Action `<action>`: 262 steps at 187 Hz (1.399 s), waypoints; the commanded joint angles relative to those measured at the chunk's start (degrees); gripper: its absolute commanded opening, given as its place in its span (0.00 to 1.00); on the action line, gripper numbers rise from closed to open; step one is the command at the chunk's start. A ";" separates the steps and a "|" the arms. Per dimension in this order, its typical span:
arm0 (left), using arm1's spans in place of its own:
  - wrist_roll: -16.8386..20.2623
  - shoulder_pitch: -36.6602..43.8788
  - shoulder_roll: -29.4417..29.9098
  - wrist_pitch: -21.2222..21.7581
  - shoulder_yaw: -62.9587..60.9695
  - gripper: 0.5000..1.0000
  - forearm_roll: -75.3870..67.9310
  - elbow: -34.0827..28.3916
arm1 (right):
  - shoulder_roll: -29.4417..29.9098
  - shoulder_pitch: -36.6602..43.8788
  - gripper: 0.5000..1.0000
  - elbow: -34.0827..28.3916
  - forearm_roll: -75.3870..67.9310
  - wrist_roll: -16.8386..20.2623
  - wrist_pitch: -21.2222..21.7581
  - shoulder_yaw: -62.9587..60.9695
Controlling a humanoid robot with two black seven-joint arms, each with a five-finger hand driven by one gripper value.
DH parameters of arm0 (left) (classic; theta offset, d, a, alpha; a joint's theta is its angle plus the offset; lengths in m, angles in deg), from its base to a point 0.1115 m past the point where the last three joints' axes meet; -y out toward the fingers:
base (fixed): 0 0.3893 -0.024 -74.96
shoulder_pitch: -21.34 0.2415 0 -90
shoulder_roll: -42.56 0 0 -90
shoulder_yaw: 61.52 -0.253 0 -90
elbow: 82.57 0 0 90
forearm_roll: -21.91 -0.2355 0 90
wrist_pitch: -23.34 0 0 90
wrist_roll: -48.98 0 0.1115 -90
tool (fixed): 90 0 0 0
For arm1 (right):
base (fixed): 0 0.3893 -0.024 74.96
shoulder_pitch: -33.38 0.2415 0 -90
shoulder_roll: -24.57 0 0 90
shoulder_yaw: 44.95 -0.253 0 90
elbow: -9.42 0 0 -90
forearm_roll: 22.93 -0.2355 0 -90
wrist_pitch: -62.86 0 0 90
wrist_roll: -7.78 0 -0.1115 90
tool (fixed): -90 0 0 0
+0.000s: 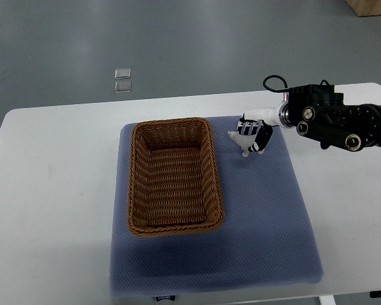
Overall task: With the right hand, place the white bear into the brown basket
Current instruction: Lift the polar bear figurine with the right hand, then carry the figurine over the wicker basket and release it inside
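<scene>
The brown wicker basket [173,176] lies empty on the left half of a blue-grey mat [267,216]. Just right of its far right corner is the small white bear [239,142], mostly covered by my right hand [252,138]. The hand's dark fingers are curled around the bear over the mat. Only the bear's left end and a bit of its underside show. My right arm [343,121] reaches in from the right edge. No left arm shows.
The mat rests on a white table [51,190] whose far edge borders grey floor. Two small clear squares [122,79] lie on the floor beyond the table. A black cable [274,82] loops above the right wrist.
</scene>
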 commanded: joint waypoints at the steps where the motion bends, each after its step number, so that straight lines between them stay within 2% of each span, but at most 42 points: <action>1: 0.05 0.00 0.00 0.00 0.00 1.00 -0.01 0.00 | 0.30 -0.56 0.24 0.45 0.77 -0.18 -0.03 0.00; 22: -0.03 0.00 0.00 0.00 0.00 1.00 -0.01 0.00 | 0.39 -1.00 0.00 0.54 1.03 -0.18 -0.03 0.00; 57: 0.05 0.00 0.00 0.00 0.00 1.00 -0.01 -0.08 | -0.84 -0.04 0.00 0.19 0.86 -0.18 -0.03 -0.52; 76: -0.03 0.00 0.00 0.00 0.00 1.00 -0.01 0.00 | -3.21 3.92 0.00 -1.22 0.06 -0.09 0.50 -0.79; 101: -0.03 0.00 0.00 0.00 0.00 1.00 -0.01 0.00 | -7.78 9.37 0.00 -5.88 -0.37 0.00 3.40 -0.79; 137: 0.05 0.00 0.00 0.00 0.00 1.00 -0.01 0.00 | -17.10 19.74 0.00 -16.86 -3.18 0.18 8.32 -0.70; 171: -0.03 0.00 0.00 0.00 0.00 1.00 -0.01 0.27 | -19.83 24.22 0.00 -21.61 -4.24 0.35 8.76 -0.44; 188: 0.05 0.00 0.00 0.00 0.00 1.00 -0.01 0.27 | -18.68 24.57 0.00 -21.52 -4.51 0.35 7.88 -0.52; 205: 0.05 0.00 0.00 0.00 0.00 1.00 -0.01 0.18 | -14.99 23.78 0.00 -21.52 -6.09 -0.09 4.46 -0.61; 239: 0.05 0.00 0.00 0.00 -0.09 1.00 -0.01 0.18 | -2.61 18.69 0.00 -19.42 -6.97 -0.62 -6.61 -0.26; 262: -0.03 0.00 0.00 0.00 -0.09 1.00 -0.01 0.18 | 4.95 16.14 0.00 -15.90 -6.79 -1.49 -8.99 -0.08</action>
